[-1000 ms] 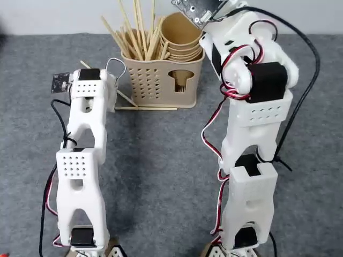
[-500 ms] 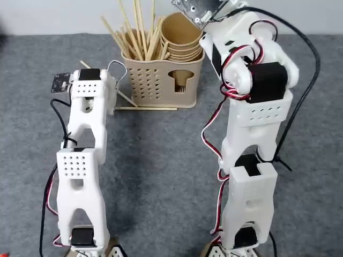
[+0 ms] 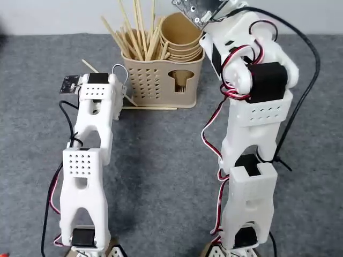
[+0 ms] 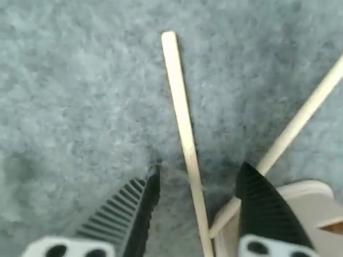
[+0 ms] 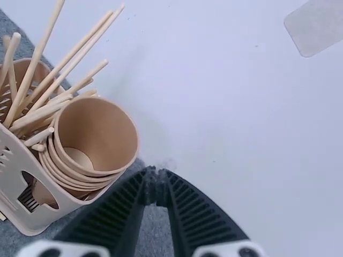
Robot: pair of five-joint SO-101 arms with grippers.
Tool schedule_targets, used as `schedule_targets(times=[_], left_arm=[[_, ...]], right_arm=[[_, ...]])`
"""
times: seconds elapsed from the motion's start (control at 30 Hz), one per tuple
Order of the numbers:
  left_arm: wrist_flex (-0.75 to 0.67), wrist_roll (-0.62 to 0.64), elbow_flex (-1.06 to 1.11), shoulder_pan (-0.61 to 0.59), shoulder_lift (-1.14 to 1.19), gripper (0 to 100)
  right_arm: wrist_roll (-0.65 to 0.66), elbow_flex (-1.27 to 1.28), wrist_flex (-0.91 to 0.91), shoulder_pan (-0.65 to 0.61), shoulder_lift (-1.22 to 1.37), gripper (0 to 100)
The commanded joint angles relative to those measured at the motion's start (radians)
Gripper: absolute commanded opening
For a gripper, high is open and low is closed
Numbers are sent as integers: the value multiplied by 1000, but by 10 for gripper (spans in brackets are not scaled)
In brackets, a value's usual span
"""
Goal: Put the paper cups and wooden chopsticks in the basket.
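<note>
I count one beige perforated plastic basket (image 3: 161, 80). It stands at the top centre of the high view, close to where the grey felt worktop (image 3: 161, 176) meets the white wall (image 3: 53, 16). Its right half holds one stack of nested brown paper cups (image 3: 181, 35). From the right wrist view I make out about four rims, but I cannot tell the exact number. Its left half holds a bundle of wooden chopsticks (image 3: 136, 32), upright and fanned out, too crowded to count.

Two more lie loose on the felt. The flat chopstick (image 3: 153, 108) runs along the foot of the basket's front wall. The slanted chopstick (image 3: 88, 65) lies at the upper left and passes under the left arm (image 3: 94, 107).

The left tool (image 4: 199, 176) is open, its two black fingers spread wide just above the felt. One loose stick lies between them and the second crosses beside one finger. I cannot tell which is which from the left wrist view.

The right tool (image 5: 156, 184) is closed, fingertips meeting on nothing. It is held high beside the cups with the wall behind it.

For room, I see a broad bare strip of felt between the left arm and the right arm (image 3: 257, 107), from centre to lower centre. More bare felt lies along the left edge. The left arm stands just beside the basket's left wall.
</note>
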Motion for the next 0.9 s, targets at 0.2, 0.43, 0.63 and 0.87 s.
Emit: schedule_targets(times=[0.2,0.43,0.63,0.87], left_arm=[[40,-32,-22,14,57,10],[115,-94,-31,9,-15,13],[232,-130,-202,9,-160,13],[339,-282,-427,-60,-296,13]], right_arm=[[-3,-40,-15,13,-7,9],[-5,-40,-18,13,-7,9],[-6,-40,-19,13,-7,9],[-6,-40,-22,30,-8,9]])
